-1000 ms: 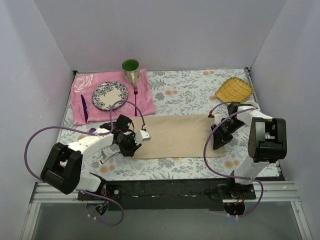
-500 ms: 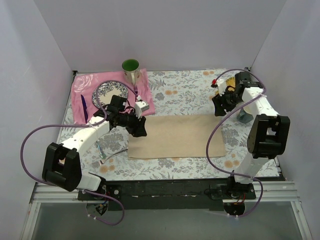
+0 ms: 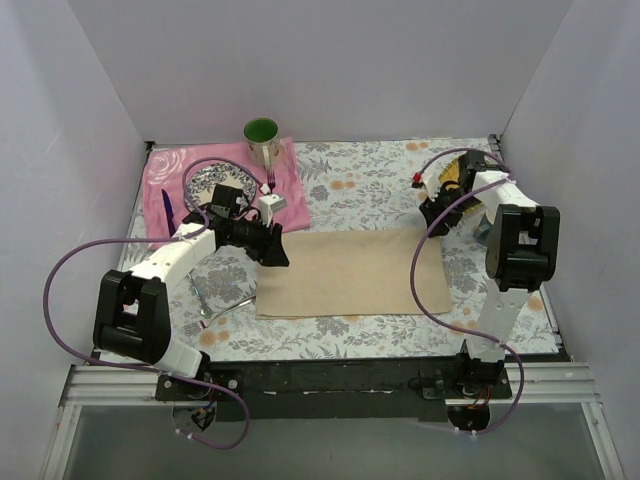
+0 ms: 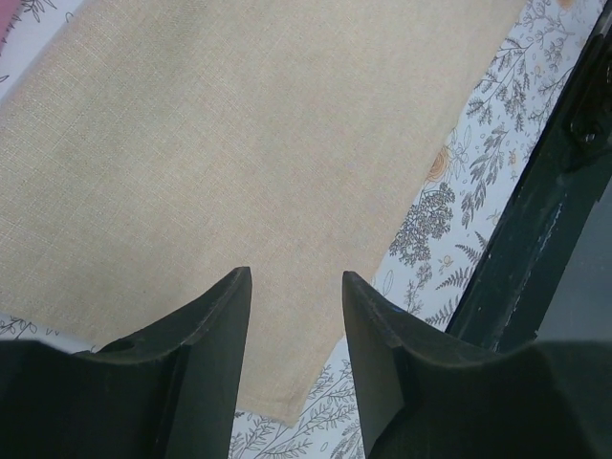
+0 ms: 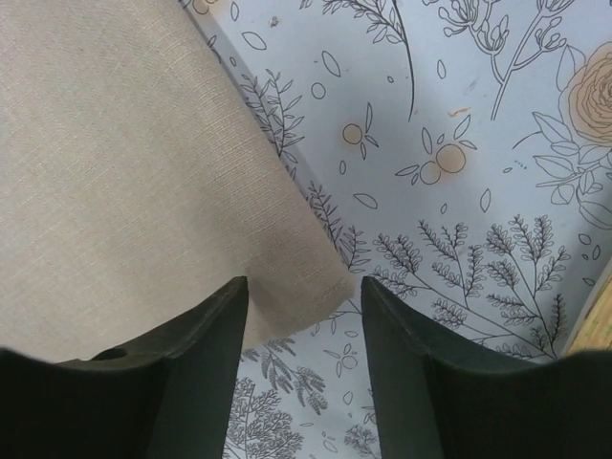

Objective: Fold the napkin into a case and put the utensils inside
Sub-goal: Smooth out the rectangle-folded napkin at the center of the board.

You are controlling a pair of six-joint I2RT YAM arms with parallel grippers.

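1. Left gripper [image 4: 294, 277]: fingers part-way open with a clear gap, and nothing is held.
2. In the left wrist view, the beige napkin [image 4: 239, 143] lies flat beneath the left fingers. One napkin corner sits just below the gap between the fingertips. I can't tell from this view whether they touch the cloth.
3. In the top view, the left gripper [image 3: 275, 252] sits at the napkin's [image 3: 350, 272] left edge, by the far-left corner.
4. Right gripper [image 5: 303, 284]: fingers spread apart and empty.
5. In the right wrist view, a napkin [image 5: 124, 172] corner lies just ahead of the gap, towards the right finger. It rests on the floral tablecloth [image 5: 459, 143] and isn't pinched.
6. In the top view, the right gripper [image 3: 432, 215] is by the napkin's far-right corner.
7. The napkin is a flat oblong in the middle of the table. I can't make out any fold layers.
8. The utensils [image 3: 222, 306] lie on the floral cloth to the left of the napkin and well clear of both grippers. The fork can be told from the spoon by its tines.
9. Hidden or cut off:
   - The plate [image 3: 203, 186] on the pink mat [image 3: 295, 205] is partly covered by the left arm and its cable.
   - The right arm hides most of a yellow item [image 3: 450, 180].
   - Both wrist views lose their lower part behind the fingers.
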